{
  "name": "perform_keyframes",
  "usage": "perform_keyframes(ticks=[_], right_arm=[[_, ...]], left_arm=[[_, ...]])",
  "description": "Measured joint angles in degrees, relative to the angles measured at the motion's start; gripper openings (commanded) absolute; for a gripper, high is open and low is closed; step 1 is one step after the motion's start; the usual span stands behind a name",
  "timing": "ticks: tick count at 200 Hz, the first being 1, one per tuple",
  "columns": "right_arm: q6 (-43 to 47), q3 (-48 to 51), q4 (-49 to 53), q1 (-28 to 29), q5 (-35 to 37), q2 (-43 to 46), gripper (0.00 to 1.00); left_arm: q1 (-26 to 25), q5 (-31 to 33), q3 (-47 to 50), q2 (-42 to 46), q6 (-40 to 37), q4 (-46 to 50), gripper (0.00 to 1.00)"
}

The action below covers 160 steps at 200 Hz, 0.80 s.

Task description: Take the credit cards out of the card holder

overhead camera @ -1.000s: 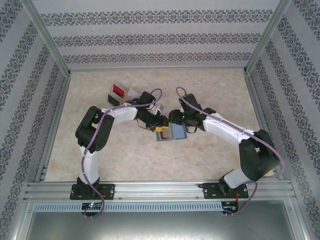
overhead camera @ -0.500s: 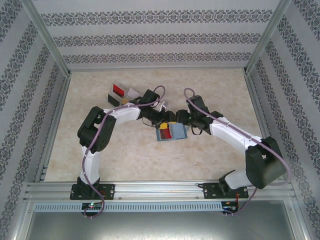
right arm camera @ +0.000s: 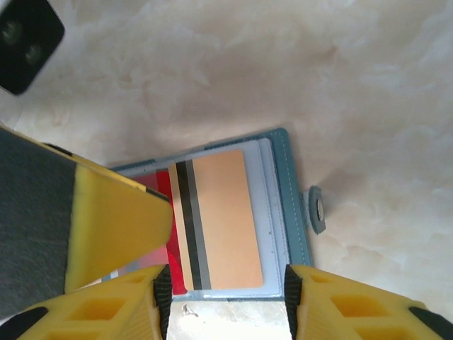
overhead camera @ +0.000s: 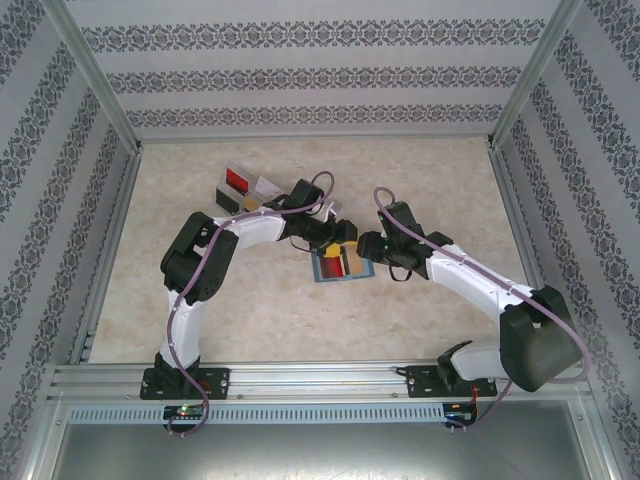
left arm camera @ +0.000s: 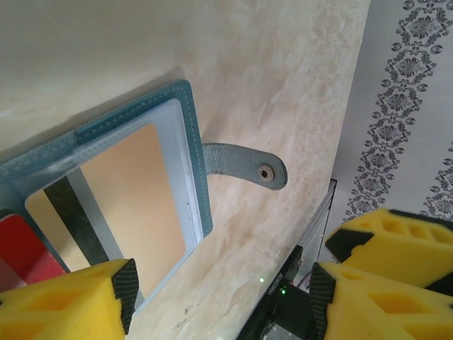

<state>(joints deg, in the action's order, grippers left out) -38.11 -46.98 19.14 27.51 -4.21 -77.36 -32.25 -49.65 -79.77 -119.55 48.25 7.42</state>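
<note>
The card holder (overhead camera: 343,266) now lies spread open on the surface (overhead camera: 250,300), credit cards (right arm camera: 219,219) exposed but still pocketed. The left pincer (left arm camera: 223,283), at its 12 o'clock, has widened and is empty. The right pincer (right arm camera: 226,283), at 2 o'clock, hovers half-open and empty.

Blue-grey card holder (right arm camera: 294,205) open flat on the table (right arm camera: 283,64), orange card (right arm camera: 226,219) and red card (right arm camera: 175,248) in its pockets.
</note>
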Motion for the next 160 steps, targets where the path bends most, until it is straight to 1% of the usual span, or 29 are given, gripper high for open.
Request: perform_keyframes(ticks=[21,30,47,65,84,103,132,160], right_arm=[[-0.1,-0.5,0.5,0.0,-1.7,-2.6,0.35],[0.2,-1.0,0.8,0.0,-2.3,-4.6,0.32],[0.5,-2.7,1.4,0.0,-3.2,-8.4,0.29],[1.0,-5.6,2.3,0.0,-3.5,-12.2,0.28],[1.9,-8.1,2.4,0.0,-3.5,-14.9,0.28],[2.8,-9.7,2.5,-0.2,-3.6,-16.9,0.28],[4.6,-10.4,2.5,-0.7,-4.2,-19.8,0.28],[5.8,-11.1,2.8,-1.2,-5.1,-22.3,0.28]], left_arm=[[0.1,3.1,-0.2,0.0,-0.6,1.7,0.6],[0.1,4.3,-0.2,0.0,-0.6,2.4,0.56],[0.1,6.1,0.1,0.2,-0.5,2.9,0.49],[0.1,7.1,0.3,0.3,0.7,2.8,0.43],[0.1,8.1,0.4,0.3,2.2,2.7,0.41],[0.1,9.9,0.6,0.4,3.5,2.5,0.41],[0.1,12.6,3.1,1.5,4.3,2.5,0.41],[0.1,13.8,3.1,1.6,4.7,2.8,0.41]])
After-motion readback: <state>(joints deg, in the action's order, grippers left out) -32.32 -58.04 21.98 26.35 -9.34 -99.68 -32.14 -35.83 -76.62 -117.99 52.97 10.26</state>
